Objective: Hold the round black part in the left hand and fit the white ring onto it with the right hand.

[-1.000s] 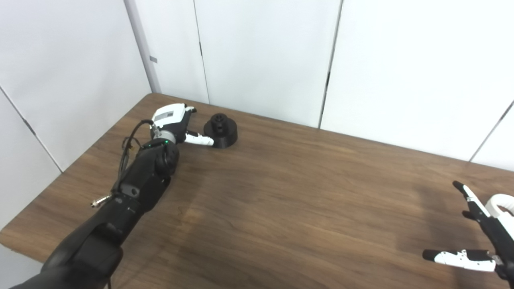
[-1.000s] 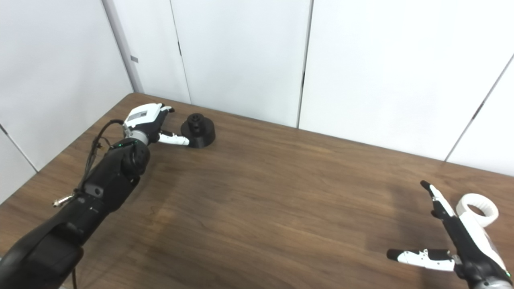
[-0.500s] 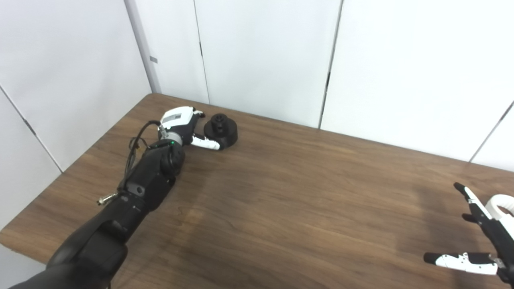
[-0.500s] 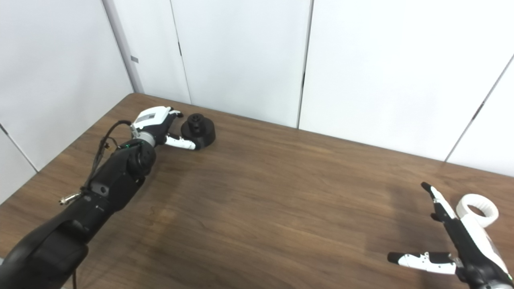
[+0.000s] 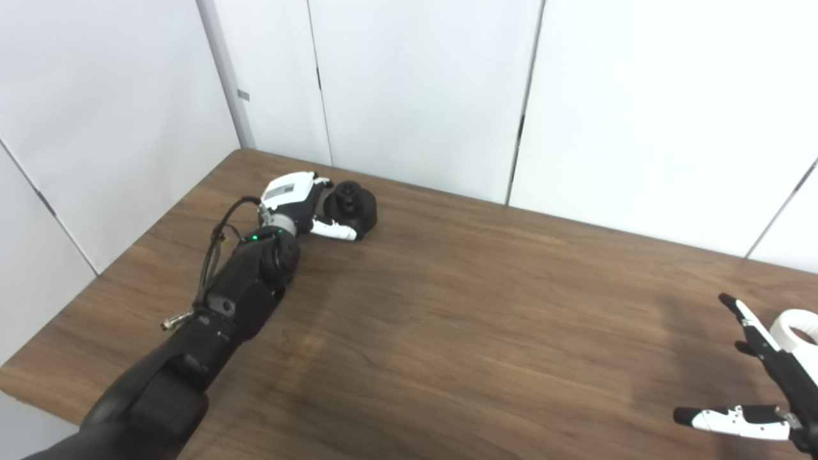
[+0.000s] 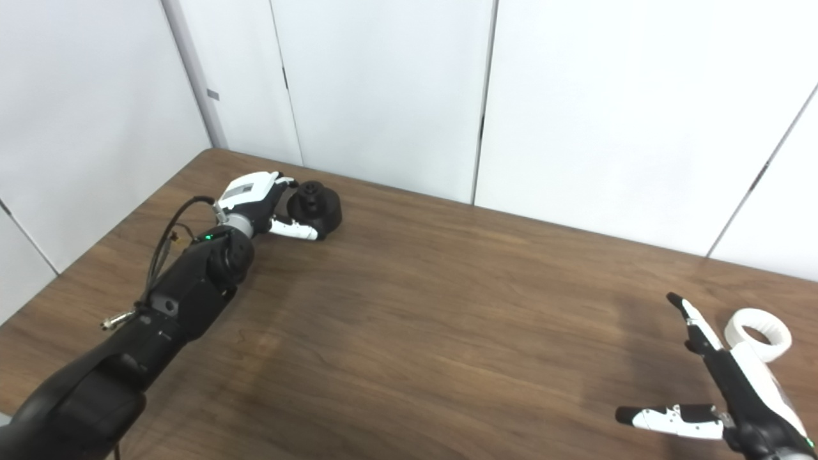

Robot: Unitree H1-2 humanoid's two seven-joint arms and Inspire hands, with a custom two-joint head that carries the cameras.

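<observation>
The round black part (image 5: 355, 206) stands near the table's far left corner and is upright. My left hand (image 5: 295, 199) is open around it from the left, with the thumb (image 5: 333, 230) across its front and the fingers (image 5: 323, 184) against its back. At the right edge the white ring (image 6: 758, 326) lies flat on the table. My right hand (image 6: 728, 399) hovers just in front of and left of the ring. It is open, with fingers spread and nothing in it, and is partly cut off by the picture's corner.
The brown wooden table (image 5: 460, 319) runs up to white wall panels (image 5: 422, 96) at the back. Its left edge and near left corner (image 5: 19, 374) are close to my left arm. A cable (image 5: 214, 246) loops off the left forearm.
My left hand has slid right onto the black part and is still open. The right hand has hardly moved and stays open beside the ring.
</observation>
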